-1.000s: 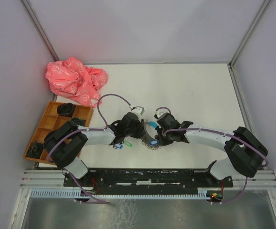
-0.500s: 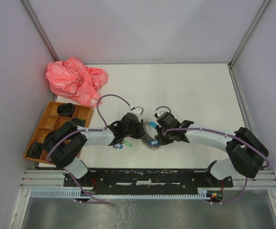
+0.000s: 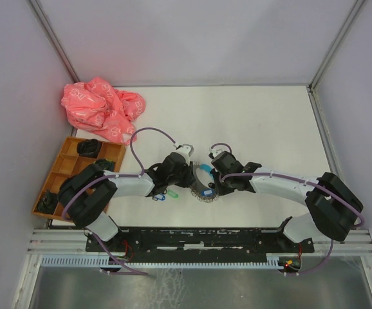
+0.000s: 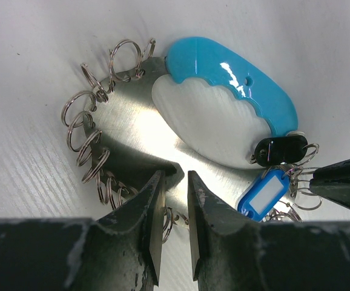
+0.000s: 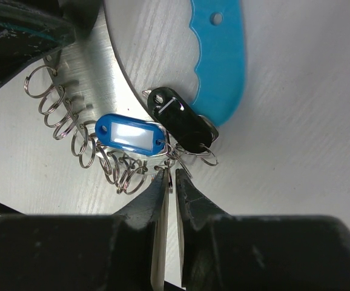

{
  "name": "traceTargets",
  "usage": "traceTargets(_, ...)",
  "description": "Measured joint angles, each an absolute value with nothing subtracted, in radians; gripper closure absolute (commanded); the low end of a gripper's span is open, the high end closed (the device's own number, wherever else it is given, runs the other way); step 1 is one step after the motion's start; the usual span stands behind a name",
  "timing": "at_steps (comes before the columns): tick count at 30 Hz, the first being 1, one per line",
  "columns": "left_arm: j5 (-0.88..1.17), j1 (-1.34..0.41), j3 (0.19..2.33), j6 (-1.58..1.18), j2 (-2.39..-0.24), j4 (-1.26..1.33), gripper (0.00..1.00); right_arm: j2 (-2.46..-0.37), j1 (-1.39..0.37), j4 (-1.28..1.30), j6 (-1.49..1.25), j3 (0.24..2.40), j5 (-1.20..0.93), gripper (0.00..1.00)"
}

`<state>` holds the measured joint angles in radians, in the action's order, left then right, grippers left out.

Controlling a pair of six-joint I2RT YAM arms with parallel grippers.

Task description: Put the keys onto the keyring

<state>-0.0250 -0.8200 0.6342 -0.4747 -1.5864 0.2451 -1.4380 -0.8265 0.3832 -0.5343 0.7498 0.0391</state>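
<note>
White tabletop [image 3: 257, 122], left hand [image 4: 175, 203] narrow over keyring [image 4: 129, 130], grip unclear, right hand [image 5: 174, 188] pinching split ring [image 5: 169, 173].

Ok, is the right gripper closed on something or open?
Shut on something. In its wrist view the right gripper pinches a thin wire ring beside the blue tag, with only a slit left between the fingers.

There is one keyring [image 4: 223, 79], carrying a crowded row of split rings [image 4: 81, 121] too tangled to count, one blue tag [image 4: 263, 194] and one black tag [image 4: 279, 150]. Off the ring lie one green tag [image 3: 171, 192] and a second blue tag [image 3: 158, 197]. There is one pink bag [image 3: 101, 108] and one orange tray [image 3: 62, 168]. There are two arms, the left arm [image 3: 131, 183] and the right arm [image 3: 282, 185], and two grippers, the left gripper [image 4: 174, 176] and the right gripper [image 5: 170, 176].
</note>
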Motion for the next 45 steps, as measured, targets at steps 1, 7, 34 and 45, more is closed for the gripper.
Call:
traceTargets(1, -0.025, -0.820, 0.634, -0.475, -1.586, 0.245, 0.72, -1.438, -0.826, 0.383, -0.534, 0.750, 0.039, 0.84)
traceTargets(7, -0.025, -0.820, 0.634, -0.475, -1.586, 0.245, 0.71, -1.443, -0.826, 0.382, -0.534, 0.750, 0.035, 0.81)
traceTargets(34, 0.016, -0.792, 0.566, -0.476, -1.471, 0.265, 0.70, -1.334, -0.826, 0.403, -0.352, 0.775, 0.026, 0.99)
traceTargets(45, 0.092, -0.734, 0.485, -0.474, -1.327, 0.429, 0.69, -1.141, -0.826, 0.265, -0.097, 0.731, -0.041, 0.99)
